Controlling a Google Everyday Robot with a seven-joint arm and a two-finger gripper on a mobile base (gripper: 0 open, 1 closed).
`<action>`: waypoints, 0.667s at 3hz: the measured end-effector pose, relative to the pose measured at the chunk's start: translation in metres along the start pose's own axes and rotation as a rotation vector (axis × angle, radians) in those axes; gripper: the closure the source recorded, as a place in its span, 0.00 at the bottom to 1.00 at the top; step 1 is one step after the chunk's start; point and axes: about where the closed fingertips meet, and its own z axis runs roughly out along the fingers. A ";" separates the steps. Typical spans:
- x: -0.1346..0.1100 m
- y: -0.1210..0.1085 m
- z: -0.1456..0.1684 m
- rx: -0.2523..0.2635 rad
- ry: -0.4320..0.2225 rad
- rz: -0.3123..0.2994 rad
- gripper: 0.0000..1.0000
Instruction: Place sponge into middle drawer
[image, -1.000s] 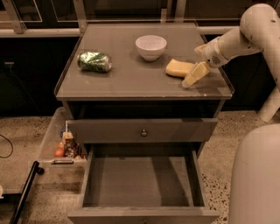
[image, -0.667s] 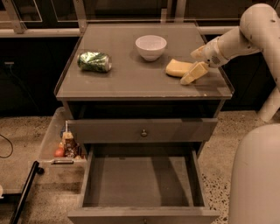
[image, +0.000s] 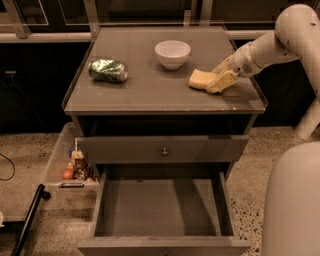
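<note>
The pale-yellow sponge (image: 199, 78) lies flat on the cabinet top (image: 150, 92), right of centre, in front of the white bowl. My gripper (image: 220, 74) reaches in from the right on the white arm. It is closing, with one finger (image: 223, 64) behind the sponge's right end and the other finger (image: 220, 83) in front of it, at the sponge's edge. The middle drawer (image: 160, 207) is pulled out wide below, its grey-brown tray bare.
A white bowl (image: 172, 53) and a shiny green can (image: 108, 70) stand on the top. A closed drawer front with a small knob (image: 164, 151) sits above the open drawer. A clear bin with bottles (image: 75, 165) is on the floor at left. My white base (image: 295, 200) fills the lower right.
The gripper has moved a little left and away from the camera, closing in on the sponge's right end. The sponge has not moved.
</note>
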 end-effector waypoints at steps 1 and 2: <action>0.000 0.000 0.000 0.000 0.000 0.000 0.89; 0.000 0.000 0.000 0.000 0.000 0.000 1.00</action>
